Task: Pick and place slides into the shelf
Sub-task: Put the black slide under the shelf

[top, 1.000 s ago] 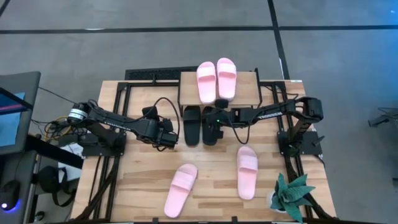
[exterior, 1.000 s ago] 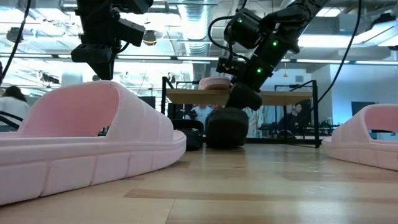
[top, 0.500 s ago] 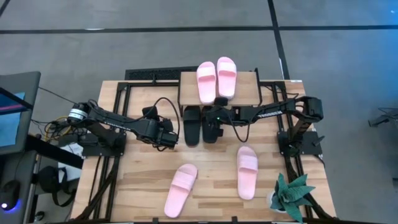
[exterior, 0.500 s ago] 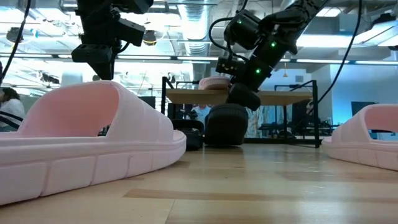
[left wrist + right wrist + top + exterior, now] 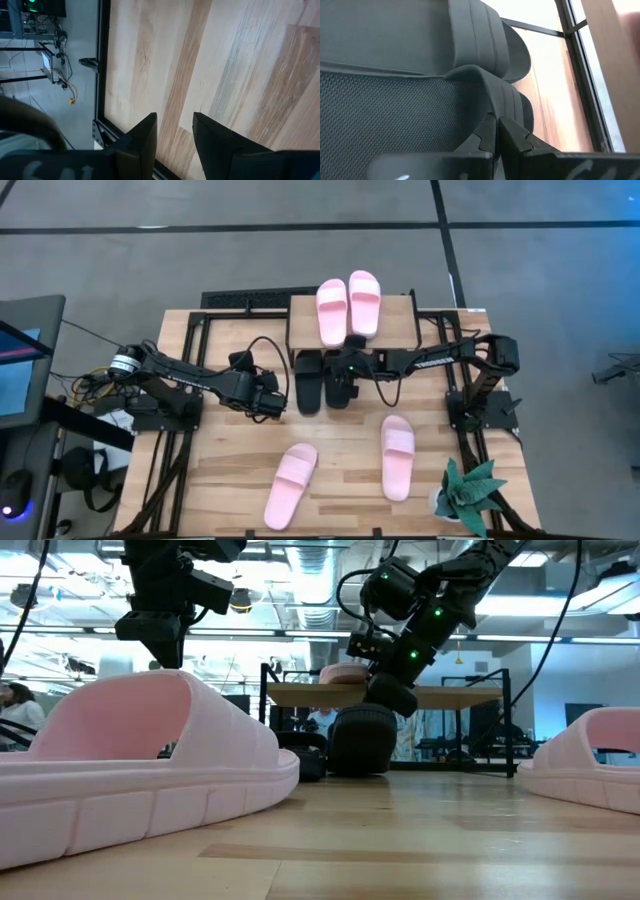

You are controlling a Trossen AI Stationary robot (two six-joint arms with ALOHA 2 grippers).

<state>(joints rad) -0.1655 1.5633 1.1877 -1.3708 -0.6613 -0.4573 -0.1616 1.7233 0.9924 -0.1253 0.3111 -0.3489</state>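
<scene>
Slides: 4 pink (image 5: 291, 485), 2 black (image 5: 309, 380) | left jaws parted | right jaws clenched on black slide (image 5: 339, 383)

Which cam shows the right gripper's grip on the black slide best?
Right wrist view: right gripper is shut on the black slide strap. High view shows only placement beside its mate; low view shows its heel; left wrist view, nothing.

The shelf (image 5: 390, 305) seemingly hides the black slides' (image 5: 309, 379) far ends from above.
</scene>
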